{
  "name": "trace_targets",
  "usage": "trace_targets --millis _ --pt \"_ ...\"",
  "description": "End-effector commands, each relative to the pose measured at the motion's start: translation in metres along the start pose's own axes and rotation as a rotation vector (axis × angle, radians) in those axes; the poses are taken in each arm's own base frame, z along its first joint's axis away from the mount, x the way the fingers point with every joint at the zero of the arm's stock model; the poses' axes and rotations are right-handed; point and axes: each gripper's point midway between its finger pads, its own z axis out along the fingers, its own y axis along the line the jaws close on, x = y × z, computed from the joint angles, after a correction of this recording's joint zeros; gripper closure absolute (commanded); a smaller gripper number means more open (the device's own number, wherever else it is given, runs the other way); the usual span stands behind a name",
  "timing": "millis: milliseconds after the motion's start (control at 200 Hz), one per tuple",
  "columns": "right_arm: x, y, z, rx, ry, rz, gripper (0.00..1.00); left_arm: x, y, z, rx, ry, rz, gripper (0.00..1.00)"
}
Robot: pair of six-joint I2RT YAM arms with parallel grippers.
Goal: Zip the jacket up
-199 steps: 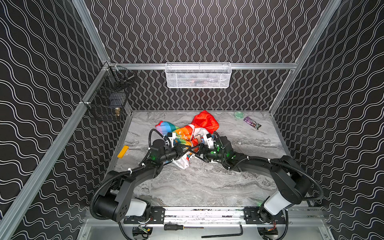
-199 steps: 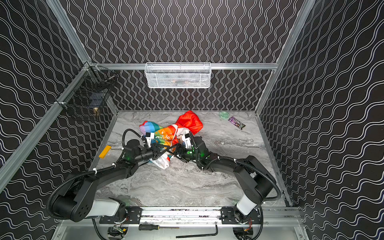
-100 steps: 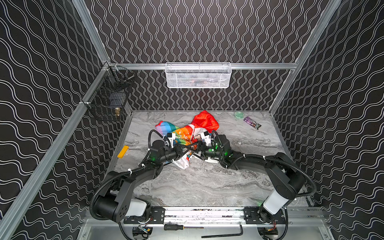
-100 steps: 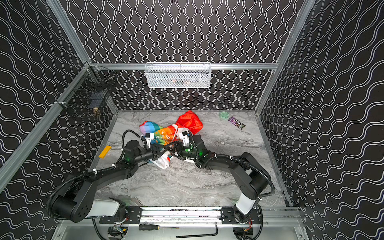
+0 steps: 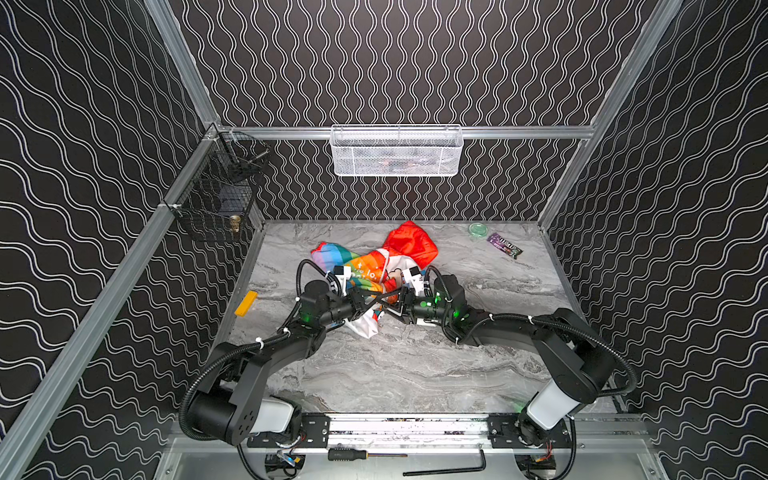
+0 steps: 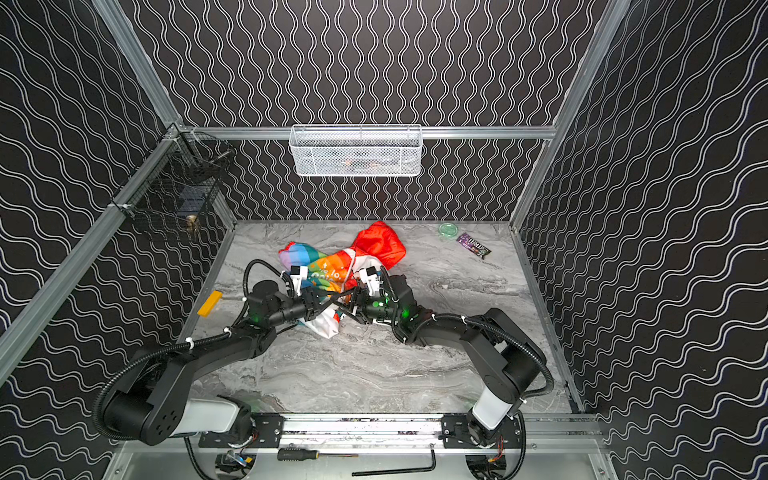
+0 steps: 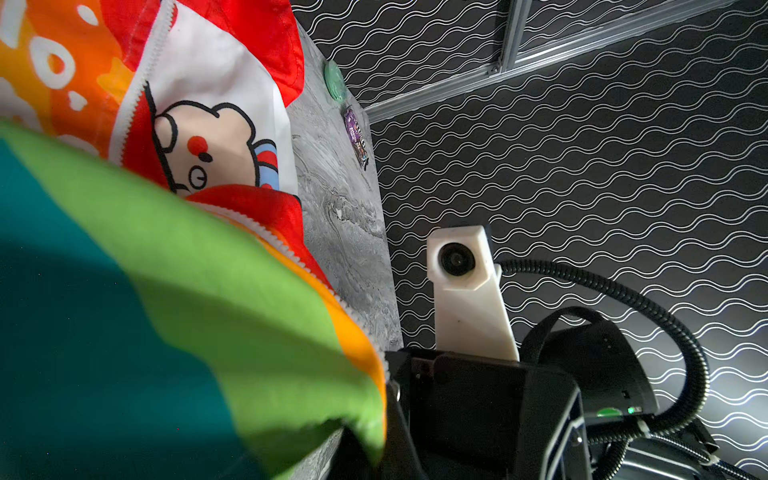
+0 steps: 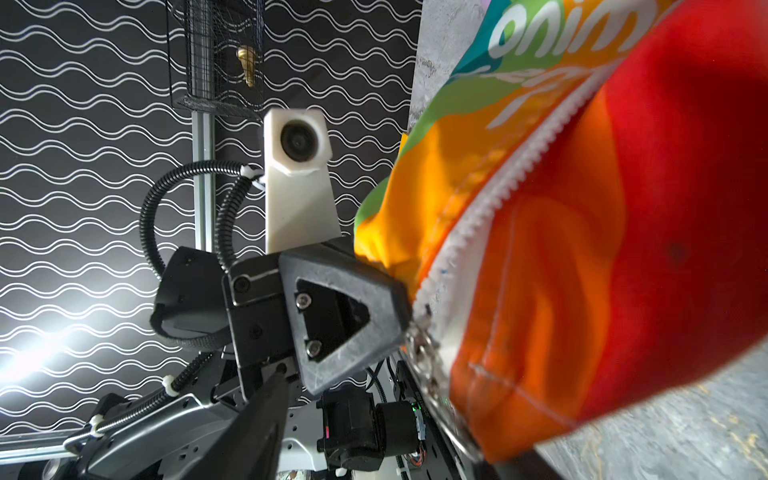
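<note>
The jacket (image 5: 374, 270) lies all bunched up on the gray table (image 5: 415, 365), in the middle and a bit toward the back wall. Its red hood (image 5: 411, 245) is the part nearest that wall, and the rainbow part with white letters is to the left of it. My two arms meet at the front end of the jacket. My left gripper (image 5: 365, 301) has its fingers pressed tight together on the jacket's bottom edge, right by the white zipper teeth (image 8: 498, 187). In the right wrist view I can see its black tip (image 8: 390, 320) biting the orange cloth where the zipper starts. My right gripper (image 5: 388, 305) points at it from the other side, very close. Its fingers are apart, and jacket cloth is between them. I cannot tell if they touch the cloth. The zipper is not done up, and the two sides lie open with the white inside showing. A cartoon animal (image 7: 208, 141) is printed there. A green lid (image 5: 478, 228) and a purple wrapper (image 5: 504, 245) sit far off in the back right corner. A yellow block (image 5: 246, 303) lies by the left edge.
</note>
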Motion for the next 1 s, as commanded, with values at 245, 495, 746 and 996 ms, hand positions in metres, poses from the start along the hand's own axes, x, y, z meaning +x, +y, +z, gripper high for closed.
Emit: trace_targets --millis 245,495,746,996 --pt "0.001 0.008 -0.003 -0.023 -0.008 -0.009 0.60 -0.002 -0.006 -0.001 0.019 -0.003 0.034 1.00" --pt "0.001 0.007 -0.004 0.005 -0.008 -0.018 0.68 -0.001 -0.004 -0.001 0.016 -0.001 0.032 1.00" --pt "0.000 0.001 -0.001 0.022 -0.001 -0.003 0.86 -0.001 -0.004 -0.001 0.015 0.000 0.035 1.00" --pt "-0.009 0.002 -0.002 0.022 -0.015 0.005 1.00 0.003 -0.002 -0.002 -0.014 0.022 0.059 1.00"
